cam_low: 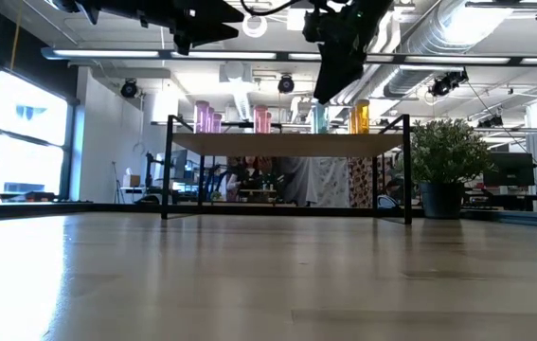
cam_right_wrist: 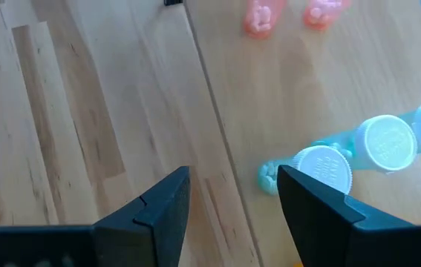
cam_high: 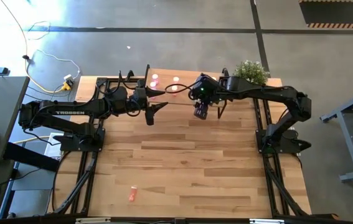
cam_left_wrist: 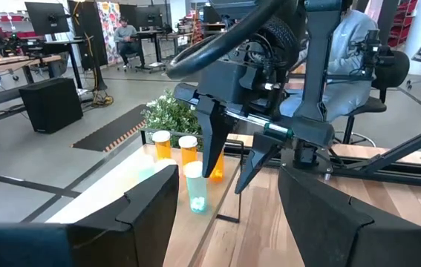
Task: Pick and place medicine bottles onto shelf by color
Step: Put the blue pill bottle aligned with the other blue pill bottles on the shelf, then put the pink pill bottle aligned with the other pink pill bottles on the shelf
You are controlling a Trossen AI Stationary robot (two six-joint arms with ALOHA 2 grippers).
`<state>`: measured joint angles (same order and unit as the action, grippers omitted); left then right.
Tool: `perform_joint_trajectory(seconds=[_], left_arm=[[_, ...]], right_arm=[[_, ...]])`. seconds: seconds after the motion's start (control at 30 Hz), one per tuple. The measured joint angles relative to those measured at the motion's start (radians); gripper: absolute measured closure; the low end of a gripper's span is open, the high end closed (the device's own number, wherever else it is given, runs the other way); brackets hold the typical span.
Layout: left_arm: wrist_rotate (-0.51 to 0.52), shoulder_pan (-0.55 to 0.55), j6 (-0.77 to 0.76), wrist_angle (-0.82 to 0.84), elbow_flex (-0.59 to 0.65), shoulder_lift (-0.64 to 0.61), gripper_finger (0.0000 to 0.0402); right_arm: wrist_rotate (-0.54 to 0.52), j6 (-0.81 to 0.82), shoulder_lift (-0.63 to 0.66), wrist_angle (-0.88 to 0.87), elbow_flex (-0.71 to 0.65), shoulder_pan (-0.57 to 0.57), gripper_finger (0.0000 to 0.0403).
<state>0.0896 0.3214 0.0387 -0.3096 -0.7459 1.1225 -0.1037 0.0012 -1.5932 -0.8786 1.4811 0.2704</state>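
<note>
The shelf (cam_low: 287, 144) stands at the far edge of the table, just beside a potted plant (cam_high: 251, 71); on it the medicine bottles (cam_low: 261, 119) stand upright in colour groups, pink at one end, pale green and orange towards the plant, presumably so each colour keeps its own stretch. The right gripper (cam_high: 200, 112) hangs above the shelf's near edge, fingers apart and empty, its wrist view looking down on three green bottles' white caps; it seems to have nothing more to hold there. The left gripper (cam_high: 156, 109) hovers near the shelf's pink end, fingers spread wide, empty. One bottle (cam_high: 132, 193) (salmon-pink, lying down) sits well apart from the shelf.
</note>
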Motion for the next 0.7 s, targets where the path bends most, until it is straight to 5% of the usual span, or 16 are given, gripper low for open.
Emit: perform_joint_trajectory(seconds=[0.7], left_arm=[[-0.036, -0.001, -0.101, 0.138, 0.0, -0.005, 0.0179]], right_arm=[[0.054, 0.049, 0.001, -0.002, 0.058, -0.023, 0.0208]])
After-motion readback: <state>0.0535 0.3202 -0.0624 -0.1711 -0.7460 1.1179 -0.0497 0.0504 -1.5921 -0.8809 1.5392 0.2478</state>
